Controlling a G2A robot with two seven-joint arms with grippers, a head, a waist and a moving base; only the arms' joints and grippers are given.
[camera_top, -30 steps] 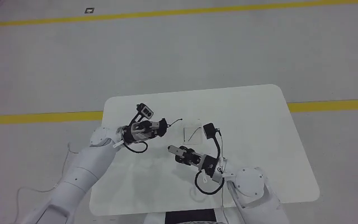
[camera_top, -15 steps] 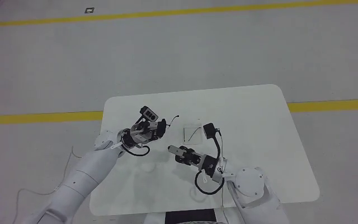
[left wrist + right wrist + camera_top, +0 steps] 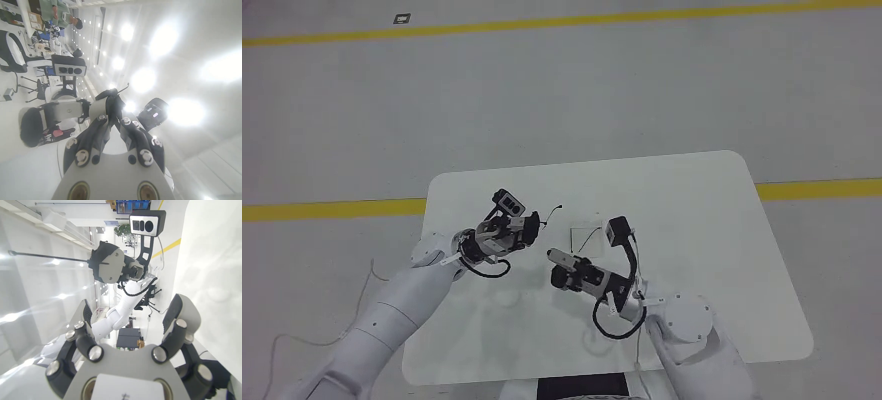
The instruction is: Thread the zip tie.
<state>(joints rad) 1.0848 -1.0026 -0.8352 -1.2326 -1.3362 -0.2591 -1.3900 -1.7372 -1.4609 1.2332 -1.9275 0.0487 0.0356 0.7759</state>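
The left claw is pressed together on one end of the black zip tie. The rest of the strap juts out free beyond its fingertips over the white table, ending in a small knob. The right claw hangs just beside the left claw, on the robot's side of it, its two fingers spread wide with nothing between them; the zip tie's free tip is apart from it

My right gripper: nudged forward, closer to my left gripper.
Zip tie: I swung it slightly forward and left.
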